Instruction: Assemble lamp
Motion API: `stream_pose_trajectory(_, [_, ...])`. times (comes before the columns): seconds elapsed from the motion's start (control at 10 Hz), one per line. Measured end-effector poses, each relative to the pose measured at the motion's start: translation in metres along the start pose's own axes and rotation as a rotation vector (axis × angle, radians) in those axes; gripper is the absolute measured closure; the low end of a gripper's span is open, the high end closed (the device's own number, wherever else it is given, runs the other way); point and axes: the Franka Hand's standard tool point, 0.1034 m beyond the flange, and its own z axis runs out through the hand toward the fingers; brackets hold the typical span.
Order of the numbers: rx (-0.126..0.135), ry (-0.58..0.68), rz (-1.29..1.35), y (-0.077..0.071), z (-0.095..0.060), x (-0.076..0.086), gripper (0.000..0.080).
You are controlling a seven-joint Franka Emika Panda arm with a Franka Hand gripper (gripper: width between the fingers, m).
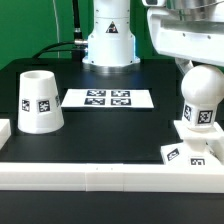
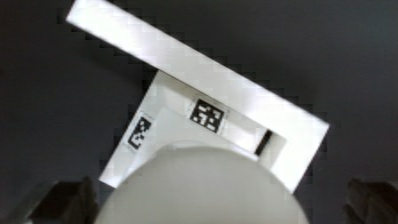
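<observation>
- Here it is: the white ball-shaped plastic bulb (image 1: 200, 98) stands upright at the exterior view's right. Its neck is down on the low white sloped-sided plastic base (image 1: 188, 148), and its long axis is vertical.
- The white robot arm (image 1: 185, 30) hangs straight above it. In the wrist view the bulb's rounded top fills the foreground, centred between the two dark fingers (image 2: 64, 203).
- The fingers are spread wide, one on each side of the ball, with dark gap showing on both sides. They hold nothing and, by the look of it, touch nothing.
- So the line that matters is the vertical one: the bulb's ball is level with the fingers, between them, and closing them should grip it.
- Is the neck fully seated in the base? I cannot tell, because the joint is too small to read.
- Well apart, at the exterior view's left, the larger white tapered cup-like plastic shade (image 1: 40, 100) sits wide end down on the black tabletop (image 1: 120, 130). Nothing shows inside it.
- Between the shade and the bulb lies the flat white marker board (image 1: 108, 98), out of the way.
- The base sits just beside the long white border rail (image 1: 90, 178) at the front, which could crowd any descent.
</observation>
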Motion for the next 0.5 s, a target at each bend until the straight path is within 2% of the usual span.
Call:
stream_pose_trajectory(0.4, [-0.001, -0.001, -0.291, 0.0005, 0.0006, 0.0005, 0.0100])
stream_pose_trajectory(0.5, [-0.015, 0.011, -0.425, 0.0022, 0.0003, 0.0029, 0.0100])
